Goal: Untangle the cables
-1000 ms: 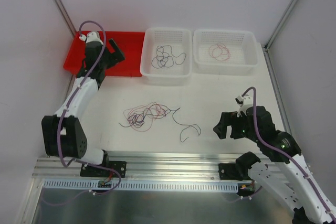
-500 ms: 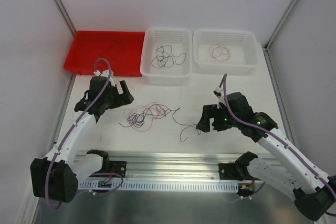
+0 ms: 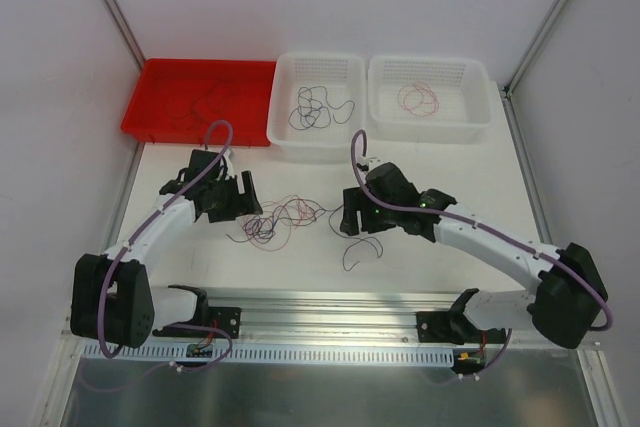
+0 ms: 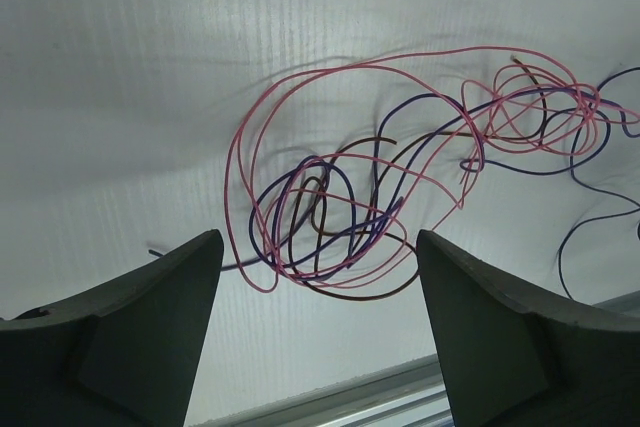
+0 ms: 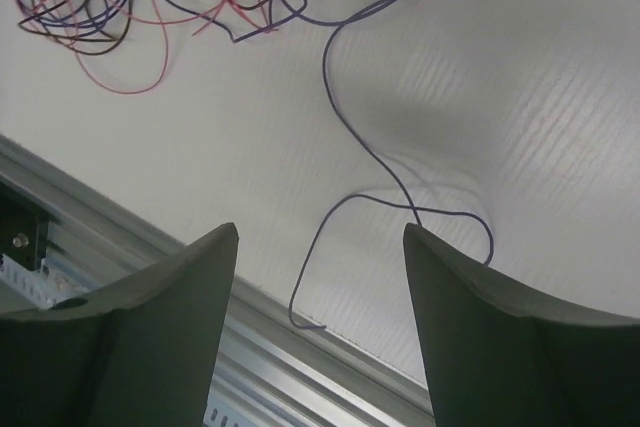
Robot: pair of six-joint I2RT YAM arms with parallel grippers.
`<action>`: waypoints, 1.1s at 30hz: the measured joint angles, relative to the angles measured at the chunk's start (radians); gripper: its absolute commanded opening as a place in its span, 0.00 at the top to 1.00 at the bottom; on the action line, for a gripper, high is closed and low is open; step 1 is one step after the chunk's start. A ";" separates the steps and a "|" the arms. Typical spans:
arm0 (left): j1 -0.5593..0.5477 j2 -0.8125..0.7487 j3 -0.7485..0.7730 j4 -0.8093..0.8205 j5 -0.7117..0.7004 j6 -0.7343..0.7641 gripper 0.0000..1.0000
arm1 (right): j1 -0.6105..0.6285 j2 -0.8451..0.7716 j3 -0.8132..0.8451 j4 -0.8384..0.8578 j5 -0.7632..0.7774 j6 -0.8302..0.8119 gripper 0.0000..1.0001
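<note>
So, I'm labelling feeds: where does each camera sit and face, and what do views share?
Top external: above, behind the bases, facing down at the table; both arms show.
Left wrist: on left arm, facing down past left claw at the cable tangle.
Right wrist: on right arm, facing down past right claw at a loose purple cable.
Shared: all show the tangle.

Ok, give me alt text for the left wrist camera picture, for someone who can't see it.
A loose tangle of thin pink, purple and dark cables lies on a white table, just beyond the open left pincer, which holds nothing. A metal rail edges the bottom of the picture.
</note>
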 measured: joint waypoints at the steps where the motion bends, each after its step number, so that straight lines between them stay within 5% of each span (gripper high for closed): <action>1: -0.004 0.000 0.000 0.000 0.002 0.001 0.22 | 0.002 0.031 0.003 0.015 0.015 0.000 0.31; 10: -0.060 0.035 0.000 0.000 0.007 0.005 0.33 | 0.053 0.258 0.086 0.121 0.068 0.003 0.43; 18: -0.121 0.084 0.000 0.000 0.011 0.006 0.43 | 0.086 0.375 0.104 0.244 0.154 0.175 0.46; 33: -0.145 0.114 0.007 -0.001 0.061 0.012 0.78 | 0.090 0.502 0.113 0.354 0.275 0.381 0.51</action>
